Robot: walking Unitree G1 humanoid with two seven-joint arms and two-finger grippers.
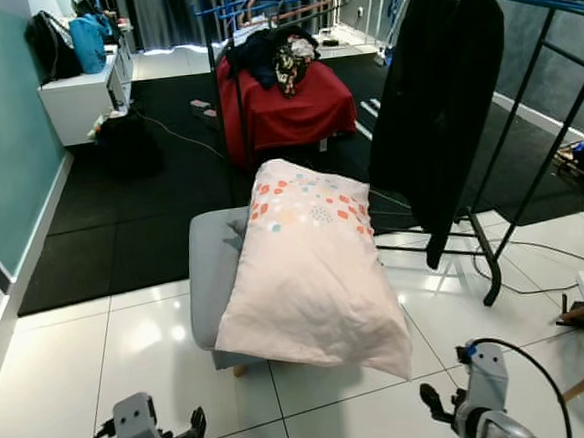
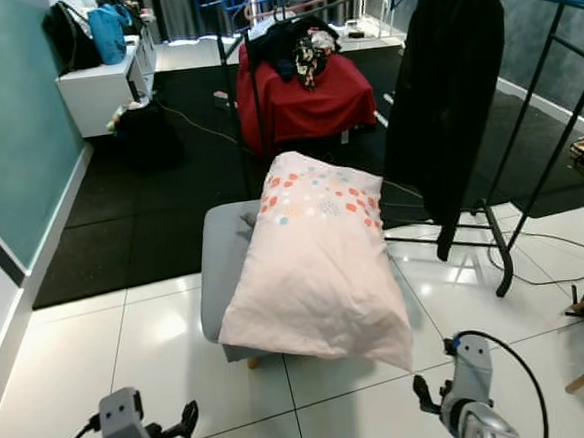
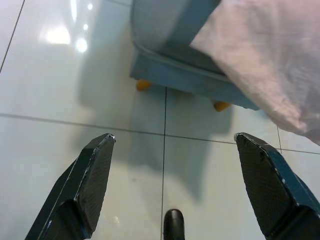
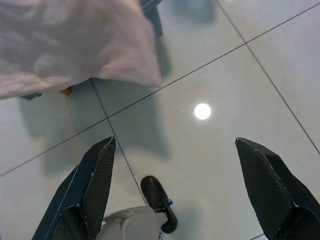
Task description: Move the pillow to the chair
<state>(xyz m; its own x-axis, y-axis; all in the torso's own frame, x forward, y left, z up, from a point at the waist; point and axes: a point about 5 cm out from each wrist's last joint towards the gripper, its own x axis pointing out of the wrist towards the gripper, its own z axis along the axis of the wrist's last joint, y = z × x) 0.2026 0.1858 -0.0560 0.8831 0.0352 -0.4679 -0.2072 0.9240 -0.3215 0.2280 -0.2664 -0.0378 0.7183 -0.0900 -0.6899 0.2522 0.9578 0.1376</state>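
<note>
- The left pincer hangs low over the white tile floor, its fingers spread wide with nothing between them.
- The right pincer hangs likewise over the tiles, fingers wide apart and empty.
- Bare tile lies between the two pincers and just ahead of both.
- Ahead of them, between the two, stands a grey chair on short orange legs; its near edge is just beyond the fingertips.
- The pale pink pillow lies on that chair, lengthwise away from the pincers. Its near end overhangs the seat's front edge toward the right pincer; the far end, printed with coloured dots, is propped higher.
- Beyond the right pincer a black clothes rack stands on the tiles with a black coat hanging from it, near the pillow's far end.
- Farther on, past the tile edge, a black mat begins.
- On it sits a red-covered seat heaped with clothes.
- Far beyond the left pincer, a white shelf unit carries a blue bag.
</note>
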